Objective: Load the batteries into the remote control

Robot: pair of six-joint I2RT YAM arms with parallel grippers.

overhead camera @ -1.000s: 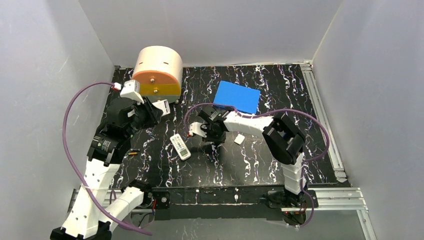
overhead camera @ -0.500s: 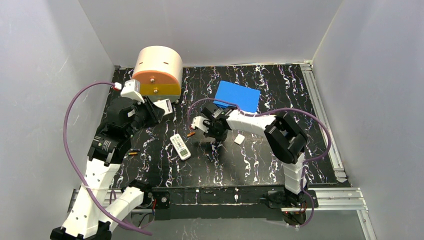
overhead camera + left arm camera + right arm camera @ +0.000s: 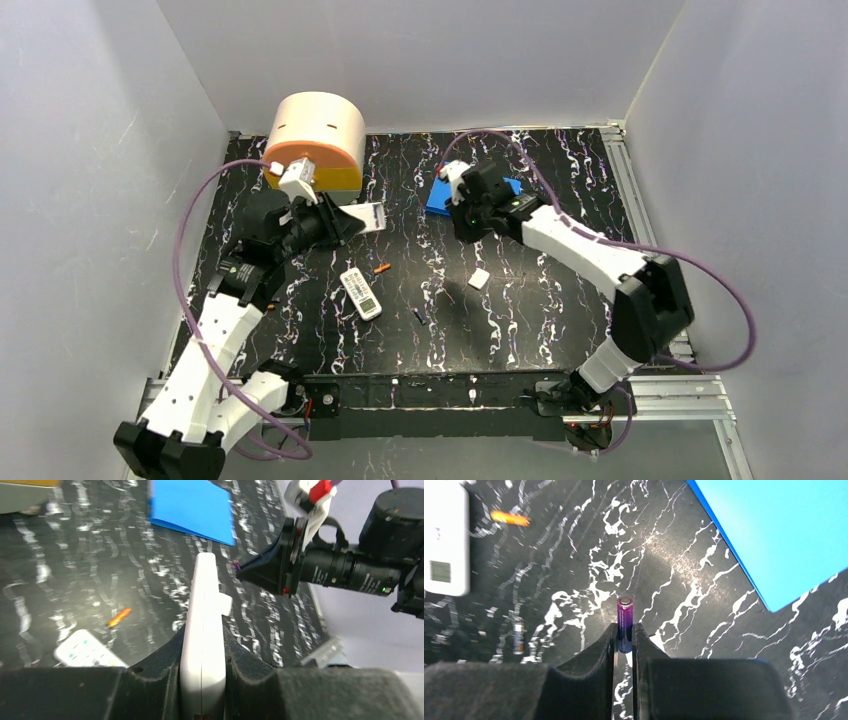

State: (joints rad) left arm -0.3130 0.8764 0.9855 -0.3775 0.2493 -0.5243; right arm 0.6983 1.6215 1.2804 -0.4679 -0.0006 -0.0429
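Right wrist view is the clearest one: the right gripper is clamped on a purple battery, which pokes out past the fingertips with its metal end forward; under it is the black marbled table, with a blue pad off to the right. The left gripper is closed on a white remote, held edge-on between the pads and sticking out ahead; from the top camera that remote points toward the right gripper, and the two are apart. On the table, a second remote lies flat near the middle; an orange battery sits just beside its far end; a dark battery lies a bit nearer the arm bases; a small white piece is to the right of those. A round cream-and-orange container sits in the back left corner.
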